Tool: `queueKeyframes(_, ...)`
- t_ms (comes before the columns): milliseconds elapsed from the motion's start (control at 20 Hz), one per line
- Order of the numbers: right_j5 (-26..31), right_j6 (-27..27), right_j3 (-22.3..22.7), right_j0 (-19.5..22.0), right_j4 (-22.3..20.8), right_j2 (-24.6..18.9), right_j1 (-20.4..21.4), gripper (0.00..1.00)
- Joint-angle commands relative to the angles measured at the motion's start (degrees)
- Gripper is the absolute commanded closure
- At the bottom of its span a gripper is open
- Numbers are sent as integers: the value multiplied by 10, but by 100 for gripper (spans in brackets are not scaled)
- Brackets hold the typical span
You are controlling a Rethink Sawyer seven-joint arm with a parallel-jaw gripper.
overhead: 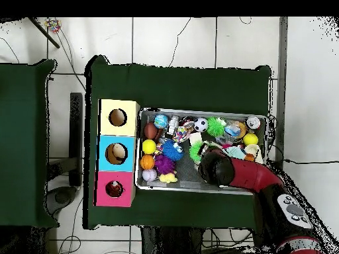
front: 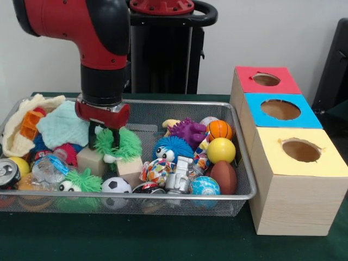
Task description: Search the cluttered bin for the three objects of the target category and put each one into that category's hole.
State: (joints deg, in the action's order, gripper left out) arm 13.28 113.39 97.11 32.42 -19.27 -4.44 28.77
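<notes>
The wide, shallow silver wire-mesh bin (front: 239, 163) sits on the dark green table (front: 163, 239), crowded with toys. My gripper (front: 111, 136) hangs down into its middle, just over a fuzzy green toy with white eyes (front: 117, 144) that rests on pale wooden blocks (front: 130, 166). The fuzz hides my fingertips, but my fingers are spread and touch the toy.

Around that spot lie a blue fuzzy ball with eyes (front: 171, 148), a purple spiky toy (front: 187, 130), a small basketball (front: 219, 129), a yellow ball (front: 221, 150), a brown football (front: 224, 176), a soccer ball (front: 116, 186) and a mint knitted cloth (front: 62, 125).

Just beside the bin stand three pale wooden boxes in a row. The round hole in the red top (front: 266, 79) is on the box nearest my pedestal; the blue-topped box (front: 280, 110) is in the middle, the yellow-topped box (front: 302, 151) farthest from it.
</notes>
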Motion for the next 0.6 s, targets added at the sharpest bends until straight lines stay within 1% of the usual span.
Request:
queueKeyframes(50, 140, -28, -55, -30, 3, -24, 60, 0)
queueKeyframes(100, 159, -25, -50, -33, 8, -25, 72, 0)
queueKeyframes(200, 177, -19, -34, -29, 18, -37, 90, 0)
queueKeyframes(350, 188, -15, -19, -23, 22, -46, 102, 0)
queueKeyframes(600, 184, -5, 0, -25, 14, -41, 113, 0)
